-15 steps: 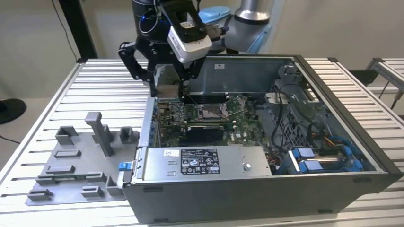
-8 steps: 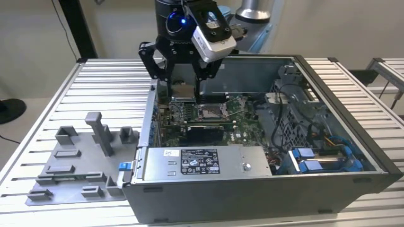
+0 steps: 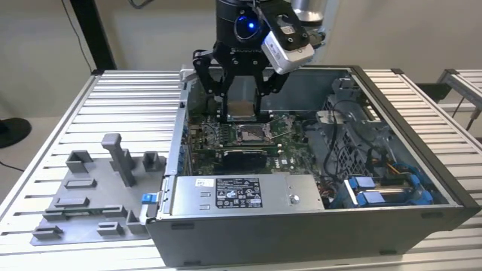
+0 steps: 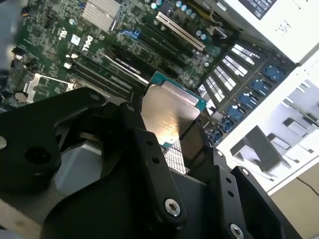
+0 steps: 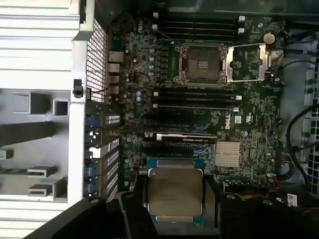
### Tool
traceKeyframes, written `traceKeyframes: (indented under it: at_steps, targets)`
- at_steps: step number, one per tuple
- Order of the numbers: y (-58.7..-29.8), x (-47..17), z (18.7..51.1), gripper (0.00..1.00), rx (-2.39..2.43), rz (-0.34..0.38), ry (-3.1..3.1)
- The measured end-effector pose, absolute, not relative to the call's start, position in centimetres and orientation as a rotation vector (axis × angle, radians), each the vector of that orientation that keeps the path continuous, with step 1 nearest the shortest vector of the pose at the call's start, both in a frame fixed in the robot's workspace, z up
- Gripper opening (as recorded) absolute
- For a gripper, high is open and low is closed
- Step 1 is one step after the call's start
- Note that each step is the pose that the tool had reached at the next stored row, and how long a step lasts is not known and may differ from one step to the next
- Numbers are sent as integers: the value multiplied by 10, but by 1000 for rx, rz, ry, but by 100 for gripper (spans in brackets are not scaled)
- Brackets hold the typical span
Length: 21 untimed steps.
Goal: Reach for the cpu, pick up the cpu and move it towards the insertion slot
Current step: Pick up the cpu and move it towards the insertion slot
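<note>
The hand (image 4: 167, 149) grips the cpu (image 4: 169, 112) above the motherboard (image 4: 99, 45).

exterior view high, wrist views close

One cpu (image 5: 174, 191) is clamped in one gripper (image 3: 242, 110) above one open computer case (image 3: 391, 226), which contains one insertion slot (image 5: 204, 64), while one grey fixture tray (image 3: 90, 197) lies beside that case.

Wall (image 3: 391, 34): plain, pale, seen behind the tool.
Bench (image 3: 128, 107): ribbed metal slats, spread beneath the tool.
</note>
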State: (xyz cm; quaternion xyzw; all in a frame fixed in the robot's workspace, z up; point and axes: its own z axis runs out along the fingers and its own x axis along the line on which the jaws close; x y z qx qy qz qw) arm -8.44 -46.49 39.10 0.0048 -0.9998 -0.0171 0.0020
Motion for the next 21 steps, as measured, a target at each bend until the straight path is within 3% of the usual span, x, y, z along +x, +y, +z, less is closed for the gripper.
traceKeyframes:
  at_steps: [21]
  targets:
    - [-463, -43, 390, 0, -116, -54, -3136]
